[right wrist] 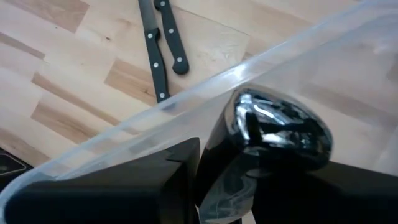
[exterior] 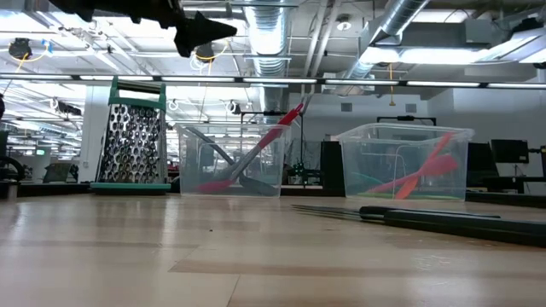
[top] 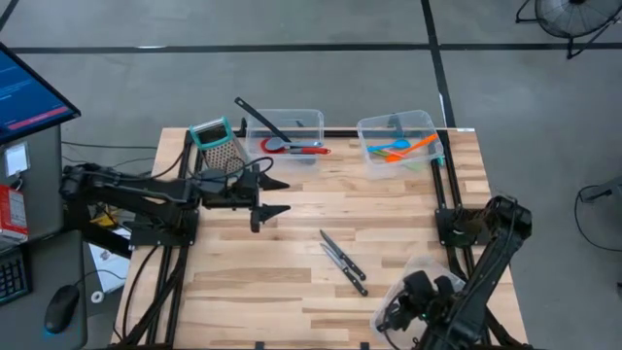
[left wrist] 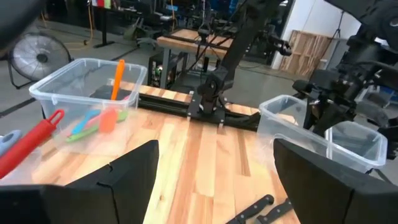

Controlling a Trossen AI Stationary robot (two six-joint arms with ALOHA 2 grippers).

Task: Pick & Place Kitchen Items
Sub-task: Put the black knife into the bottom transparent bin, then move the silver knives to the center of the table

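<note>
— Are you making out any writing, labels or numbers anywhere?
— No. The monitor (top: 29,92) at the far left is showing lines on its blue screen, but they are too small to read.
— And the bins, the knives?
— Nothing legible is showing on them.

The right tool (right wrist: 205,180) is hidden behind a clear bin wall (right wrist: 186,99); knife blades (right wrist: 152,9) are cut off.

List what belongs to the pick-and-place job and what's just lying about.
Job: two knives, red spatula, black ladle, coloured utensils in a bin, clear bin near the knives.
Lying about: grater.
</note>
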